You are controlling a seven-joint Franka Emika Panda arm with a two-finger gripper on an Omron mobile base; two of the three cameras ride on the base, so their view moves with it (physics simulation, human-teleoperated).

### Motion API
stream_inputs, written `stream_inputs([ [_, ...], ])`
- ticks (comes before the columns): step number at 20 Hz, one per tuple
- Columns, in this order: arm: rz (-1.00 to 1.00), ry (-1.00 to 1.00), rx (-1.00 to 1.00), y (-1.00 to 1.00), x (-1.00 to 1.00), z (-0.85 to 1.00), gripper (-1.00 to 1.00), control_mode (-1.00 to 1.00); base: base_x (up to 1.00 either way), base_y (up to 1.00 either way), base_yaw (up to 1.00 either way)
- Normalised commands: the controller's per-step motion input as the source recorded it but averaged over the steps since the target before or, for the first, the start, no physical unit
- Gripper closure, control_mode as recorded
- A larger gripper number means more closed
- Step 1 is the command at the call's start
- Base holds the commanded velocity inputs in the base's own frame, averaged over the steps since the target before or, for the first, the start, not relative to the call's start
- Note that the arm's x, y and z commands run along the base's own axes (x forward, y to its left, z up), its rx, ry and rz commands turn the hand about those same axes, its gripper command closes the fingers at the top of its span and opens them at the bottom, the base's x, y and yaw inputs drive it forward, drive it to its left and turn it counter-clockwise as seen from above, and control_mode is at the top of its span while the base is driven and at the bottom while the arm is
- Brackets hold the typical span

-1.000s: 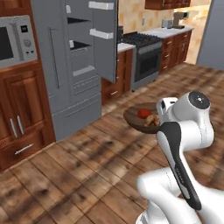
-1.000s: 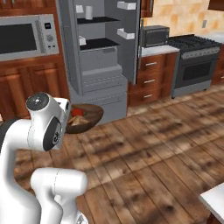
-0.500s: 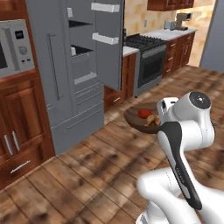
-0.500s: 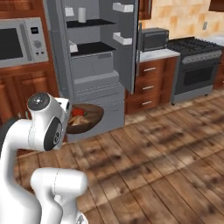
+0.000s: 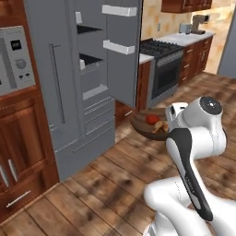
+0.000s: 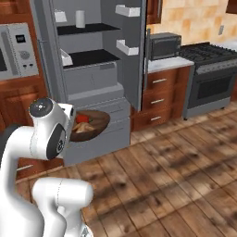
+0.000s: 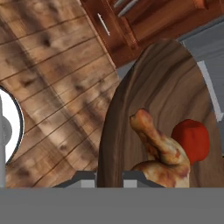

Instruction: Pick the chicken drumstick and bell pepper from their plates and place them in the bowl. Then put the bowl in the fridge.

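From the left base view, I see the bowl aloft before the open fridge. The right base view shows it beside the lower drawers. In the hand view, my gripper is clamped on its rim, chicken drumstick and bell pepper inside.
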Motion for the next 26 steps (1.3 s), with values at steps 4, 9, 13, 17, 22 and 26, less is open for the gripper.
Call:
stream_inputs([
  [4,0.00,0.00,0.00,0.00,0.00,0.00,1.00,1.00,0.90,-0.07,0.06],
  [9,0.00,0.00,0.00,0.00,0.00,0.00,1.00,1.00,0.86,-0.16,0.14],
  [13,0.00,0.00,0.00,0.00,0.00,0.00,1.00,1.00,0.70,-0.24,0.21],
  [17,0.00,0.00,0.00,0.00,0.00,0.00,1.00,1.00,0.48,-0.28,0.33],
  [22,0.00,0.00,0.00,0.00,0.00,0.00,1.00,1.00,0.39,-0.23,0.42],
  [26,0.00,0.00,0.00,0.00,0.00,0.00,1.00,1.00,0.56,-0.31,0.35],
])
